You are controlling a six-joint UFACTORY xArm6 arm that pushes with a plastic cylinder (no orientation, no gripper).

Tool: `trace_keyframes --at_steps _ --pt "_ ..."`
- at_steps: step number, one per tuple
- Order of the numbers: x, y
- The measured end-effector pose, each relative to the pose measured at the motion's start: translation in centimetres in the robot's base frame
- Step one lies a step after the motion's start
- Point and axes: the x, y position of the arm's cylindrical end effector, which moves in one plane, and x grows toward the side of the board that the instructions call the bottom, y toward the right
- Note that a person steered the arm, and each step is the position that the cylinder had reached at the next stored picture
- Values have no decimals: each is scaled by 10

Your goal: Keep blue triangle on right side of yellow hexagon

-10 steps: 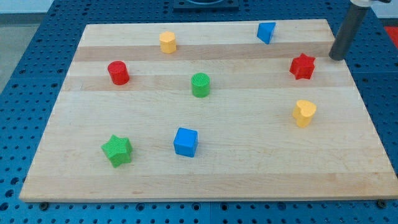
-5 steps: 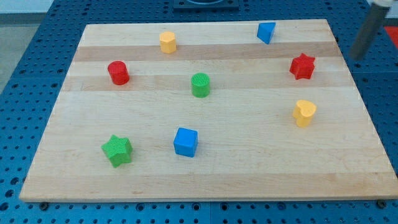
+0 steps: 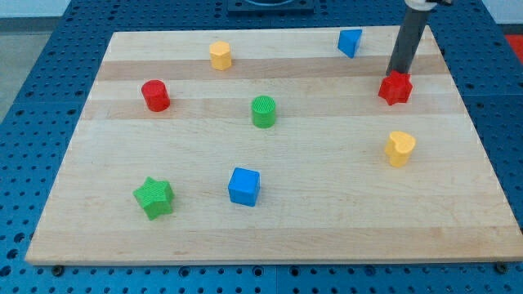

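Swinging back onto the board, my tip [image 3: 395,75] (a bare rod, nothing grasped) touches the red star [image 3: 395,88]. Blue triangle [image 3: 350,42] already sits right of yellow hexagon [image 3: 220,55]; best avoid nudging either.

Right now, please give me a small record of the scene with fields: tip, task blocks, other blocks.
tip: my tip at the top edge of the red star
blue triangle: view's top, right of yellow hexagon
others: red cylinder, green cylinder, yellow heart, blue cube, green star
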Motion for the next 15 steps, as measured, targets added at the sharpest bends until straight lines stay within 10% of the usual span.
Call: trace_keyframes --at_steps 5,13,15 --pt "-1 -71" --pt "-104 7" --pt "-95 -90"
